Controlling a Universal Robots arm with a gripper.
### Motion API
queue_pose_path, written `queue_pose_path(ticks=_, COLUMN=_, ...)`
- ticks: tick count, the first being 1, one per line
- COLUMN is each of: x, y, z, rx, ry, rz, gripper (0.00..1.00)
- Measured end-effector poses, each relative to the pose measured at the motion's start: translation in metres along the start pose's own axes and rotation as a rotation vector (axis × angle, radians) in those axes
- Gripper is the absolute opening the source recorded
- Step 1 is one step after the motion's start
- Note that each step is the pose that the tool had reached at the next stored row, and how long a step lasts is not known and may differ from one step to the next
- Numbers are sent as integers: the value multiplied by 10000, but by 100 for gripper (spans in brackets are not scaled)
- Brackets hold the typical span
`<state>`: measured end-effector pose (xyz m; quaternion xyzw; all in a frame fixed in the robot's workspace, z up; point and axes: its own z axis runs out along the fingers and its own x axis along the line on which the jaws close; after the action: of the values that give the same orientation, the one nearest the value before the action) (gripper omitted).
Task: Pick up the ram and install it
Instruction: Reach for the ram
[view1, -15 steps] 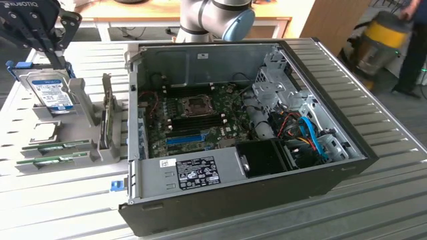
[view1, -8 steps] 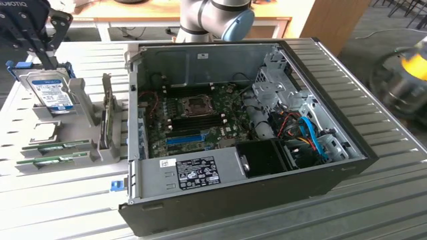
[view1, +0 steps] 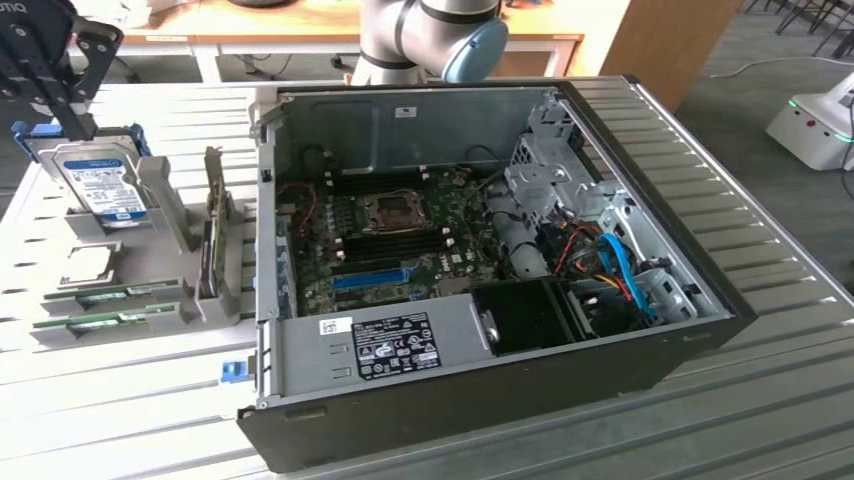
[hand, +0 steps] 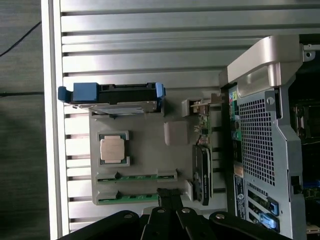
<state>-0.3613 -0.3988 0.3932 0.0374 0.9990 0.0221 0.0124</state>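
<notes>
Two green ram sticks (view1: 114, 293) (view1: 107, 322) lie flat in slots at the near end of a grey holder (view1: 80, 262) on the exterior view's left. In the wrist view the same sticks (hand: 135, 176) (hand: 127, 198) lie side by side. My gripper (view1: 74, 125) hangs high above the holder's far end, over the hard drive, shut and holding nothing. Its dark fingers (hand: 164, 197) press together in the wrist view, close to the nearer stick. The open computer case (view1: 667, 330) shows its motherboard (view1: 427, 250) with black memory slots beside the processor socket.
The holder also carries a silver hard drive (view1: 100, 185) with a blue label, a processor chip (hand: 112, 149) and an upright expansion card (view1: 214, 240). The case wall (view1: 267, 200) stands right beside the holder. The slatted metal table (view1: 747, 180) ends near the holder.
</notes>
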Motion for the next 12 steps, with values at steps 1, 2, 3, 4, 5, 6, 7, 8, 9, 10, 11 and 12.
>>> queue_pose_path(ticks=1, x=16, y=-1, z=0, rx=-1, ry=-1, rz=0, gripper=11)
queue_pose_path(ticks=2, x=32, y=-3, z=0, rx=-1, ry=-2, rz=-1, gripper=11)
queue_pose_path(ticks=3, x=47, y=-4, z=-1, rx=-1, ry=-1, rz=-1, gripper=11)
queue_pose_path(ticks=4, x=60, y=-5, z=-1, rx=-1, ry=-1, rz=-1, gripper=11)
queue_pose_path(ticks=5, x=73, y=-6, z=-1, rx=-1, ry=-1, rz=-1, gripper=11)
queue_pose_path(ticks=6, x=87, y=-7, z=-2, rx=-1, ry=-1, rz=-1, gripper=11)
queue_pose_path(ticks=7, x=100, y=-8, z=-2, rx=-1, ry=-1, rz=-1, gripper=11)
queue_pose_path(ticks=8, x=113, y=-8, z=-3, rx=0, ry=-1, rz=0, gripper=11)
queue_pose_path(ticks=9, x=126, y=-9, z=-3, rx=-1, ry=-1, rz=-1, gripper=11)
queue_pose_path(ticks=10, x=140, y=-11, z=-3, rx=-1, ry=0, rz=-2, gripper=11)
queue_pose_path(ticks=11, x=154, y=-12, z=-3, rx=-1, ry=-1, rz=-2, gripper=11)
queue_pose_path(ticks=12, x=171, y=-13, z=-4, rx=0, ry=0, rz=-1, gripper=11)
